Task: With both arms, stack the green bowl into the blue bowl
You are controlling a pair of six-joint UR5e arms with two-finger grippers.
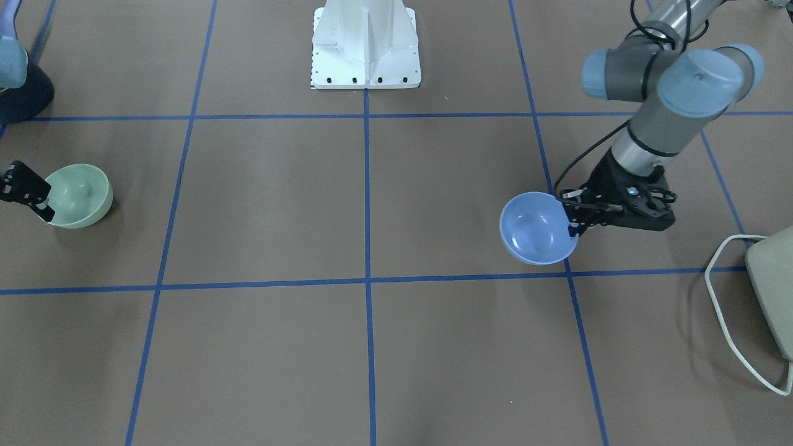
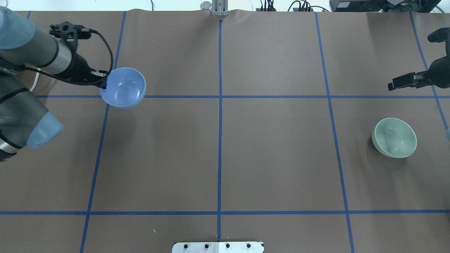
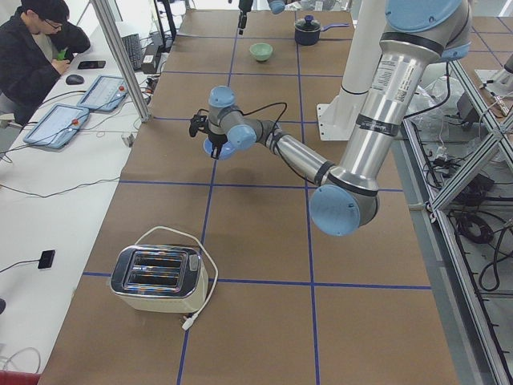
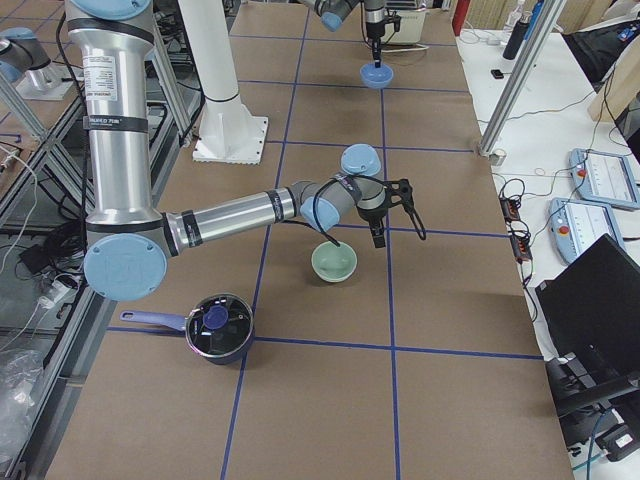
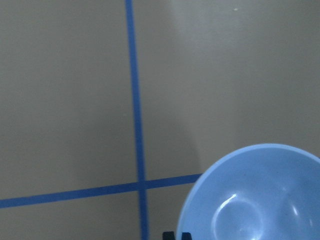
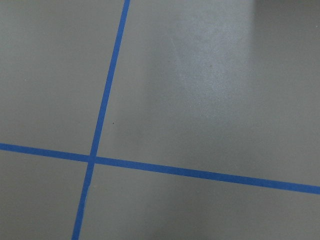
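Far to the left of the white pedestal base (image 2: 218, 247), the left pincer (image 2: 103, 83) is pinching the arm-side rim of the blue bowl (image 2: 123, 88). The bowl is mouth up and raised off the desk (image 2: 274, 147) over a tape crossing. Forward of the pedestal, a wide stretch of brown desk separates the bowls. Far to its right, the green bowl (image 2: 394, 137) sits upright on the desk, its rim ungripped. The right pincer (image 2: 392, 85) hangs clear of that bowl, farther out from the pedestal. I cannot tell whether it is spread or pressed together.
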